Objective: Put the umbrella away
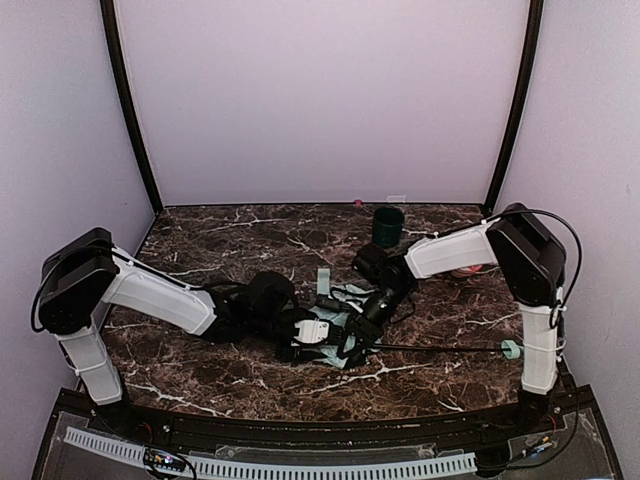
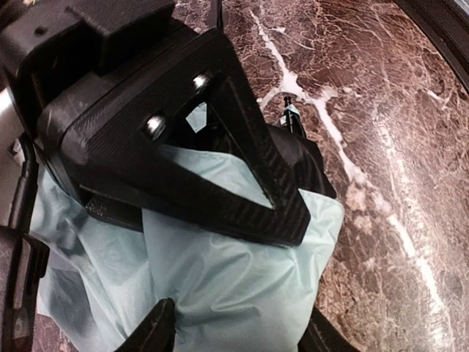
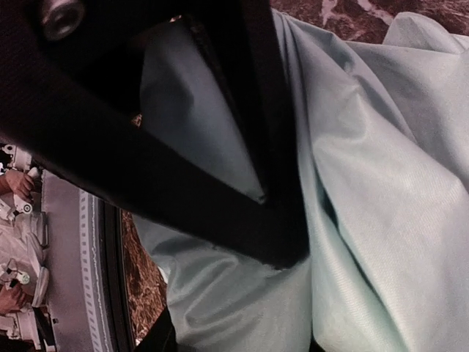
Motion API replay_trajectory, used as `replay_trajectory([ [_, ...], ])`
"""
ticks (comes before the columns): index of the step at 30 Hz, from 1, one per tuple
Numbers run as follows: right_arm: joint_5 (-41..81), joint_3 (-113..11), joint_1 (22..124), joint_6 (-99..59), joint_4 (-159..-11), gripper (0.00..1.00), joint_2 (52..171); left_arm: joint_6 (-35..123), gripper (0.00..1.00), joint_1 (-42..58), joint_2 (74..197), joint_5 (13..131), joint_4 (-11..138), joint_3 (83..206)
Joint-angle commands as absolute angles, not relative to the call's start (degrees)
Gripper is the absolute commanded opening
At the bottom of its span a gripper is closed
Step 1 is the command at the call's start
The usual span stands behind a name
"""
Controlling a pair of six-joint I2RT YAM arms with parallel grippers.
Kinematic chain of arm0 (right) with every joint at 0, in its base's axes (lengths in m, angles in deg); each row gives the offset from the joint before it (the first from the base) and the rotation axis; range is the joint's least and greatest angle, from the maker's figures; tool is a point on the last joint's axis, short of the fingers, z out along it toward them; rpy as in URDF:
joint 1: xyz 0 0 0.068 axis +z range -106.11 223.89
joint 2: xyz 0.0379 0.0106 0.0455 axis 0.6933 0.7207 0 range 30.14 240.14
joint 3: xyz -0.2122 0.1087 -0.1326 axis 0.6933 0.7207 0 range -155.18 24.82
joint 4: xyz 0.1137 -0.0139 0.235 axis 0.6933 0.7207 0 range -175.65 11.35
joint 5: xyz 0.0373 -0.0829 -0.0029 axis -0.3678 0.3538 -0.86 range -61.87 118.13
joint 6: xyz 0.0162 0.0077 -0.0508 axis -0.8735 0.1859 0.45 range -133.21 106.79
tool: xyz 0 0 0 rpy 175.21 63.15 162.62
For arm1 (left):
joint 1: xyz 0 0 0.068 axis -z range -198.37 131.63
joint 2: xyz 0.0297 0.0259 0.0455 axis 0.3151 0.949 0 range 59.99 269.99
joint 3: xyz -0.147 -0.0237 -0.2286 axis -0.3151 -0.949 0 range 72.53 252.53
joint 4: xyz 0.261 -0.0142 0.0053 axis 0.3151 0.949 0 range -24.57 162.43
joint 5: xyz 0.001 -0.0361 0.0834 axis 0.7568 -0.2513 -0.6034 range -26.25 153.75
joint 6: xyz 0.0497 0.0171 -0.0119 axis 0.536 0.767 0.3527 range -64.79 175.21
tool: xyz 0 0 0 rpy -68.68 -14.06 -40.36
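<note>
The umbrella (image 1: 322, 327) lies collapsed mid-table, its mint canopy bunched between both grippers. Its thin black shaft (image 1: 440, 348) runs right to the small mint handle (image 1: 511, 349). My left gripper (image 1: 308, 338) comes in from the left and my right gripper (image 1: 364, 322) from the right, nearly touching. In the left wrist view my left gripper (image 2: 238, 339) is half open over a fold of mint fabric (image 2: 242, 286), with the other gripper's black body just above. In the right wrist view my right gripper (image 3: 234, 342) is partly open around the fabric (image 3: 242, 301) too.
A dark green cup (image 1: 389, 225) stands upright at the back, behind the right arm. A small red and white object (image 1: 466, 271) lies under the right forearm. The table's near edge and a ribbed cable strip (image 3: 84, 279) are close by.
</note>
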State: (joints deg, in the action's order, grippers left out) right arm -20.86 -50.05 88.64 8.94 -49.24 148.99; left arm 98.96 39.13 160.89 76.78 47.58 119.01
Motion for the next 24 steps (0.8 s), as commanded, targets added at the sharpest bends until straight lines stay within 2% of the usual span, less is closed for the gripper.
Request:
replay_trajectory([
  [1, -10.6, -46.6, 86.5, 4.5, -53.2, 0.41, 146.3, 95.7, 0.50, 36.9, 166.4, 85.0, 67.2, 122.3],
  [3, -8.8, -45.2, 85.6, 3.1, -55.4, 0.51, 142.9, 94.9, 0.51, 35.4, 168.2, 86.4, 71.9, 124.7],
  [6, -6.9, -41.9, 85.3, 3.4, -58.8, 0.57, 136.3, 92.0, 0.49, 33.7, 171.4, 88.9, 77.8, 128.8],
  [10, -2.8, -34.1, 85.3, 2.1, -65.8, 0.60, 125.0, 88.0, 0.45, 32.9, 175.4, 89.1, 82.6, 133.9],
  [13, 1.8, -27.3, 86.2, 0.7, -72.4, 0.60, 117.0, 84.7, 0.43, 31.3, 177.5, 93.4, 85.9, 137.3],
  [16, 8.8, -20.2, 91.1, 3.6, -79.3, 0.61, 109.8, 82.5, 0.40, 29.7, 179.7, 97.0, 89.5, 140.4],
  [19, 16.8, -12.4, 98.7, 11.4, -88.1, 0.65, 105.1, 81.2, 0.38, 28.5, 181.7, 100.0, 93.2, 143.6],
  [24, 28.4, -9.4, 106.5, 19.3, -98.0, 0.73, 108.5, 79.7, 0.35, 27.3, 183.9, 102.1, 96.1, 147.1],
])
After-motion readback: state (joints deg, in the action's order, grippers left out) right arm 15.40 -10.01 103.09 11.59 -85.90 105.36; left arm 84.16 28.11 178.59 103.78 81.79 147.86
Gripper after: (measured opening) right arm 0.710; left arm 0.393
